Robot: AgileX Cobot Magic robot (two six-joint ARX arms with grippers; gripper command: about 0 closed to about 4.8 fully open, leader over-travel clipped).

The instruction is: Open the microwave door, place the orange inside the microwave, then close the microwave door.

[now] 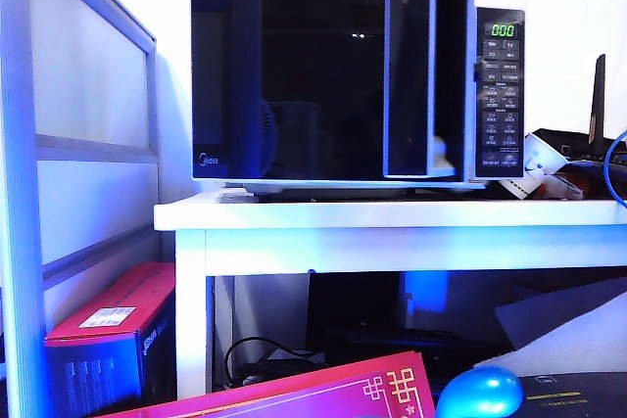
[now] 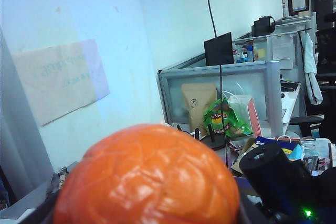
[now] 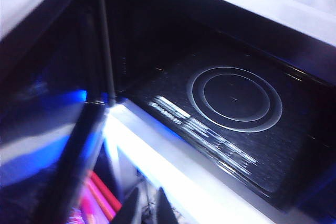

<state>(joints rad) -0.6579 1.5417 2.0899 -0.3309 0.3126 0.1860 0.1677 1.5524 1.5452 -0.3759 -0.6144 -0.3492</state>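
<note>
With the big black-fronted microwave (image 1: 358, 66) open beneath the closed, empty right gripper (image 3: 144, 205), the left gripper (image 2: 157, 219), spread wide around the round bright orange (image 2: 149, 179) away from the microwave, is well clear of the glossy black door (image 3: 47, 145).

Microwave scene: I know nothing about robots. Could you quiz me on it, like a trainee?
1. True or false: the big boxy black-fronted microwave stands on the floor.
2. The left gripper, away from the oven and facing an office, holds: A a cup, B the small round bright orange fruit ball, C nothing?
3. The right gripper, shut, hangs at the oven's opening. What marks the dark cavity floor?
Key: 1 false, it stands on a white table; 2 B; 3 pale concentric rings.
</note>
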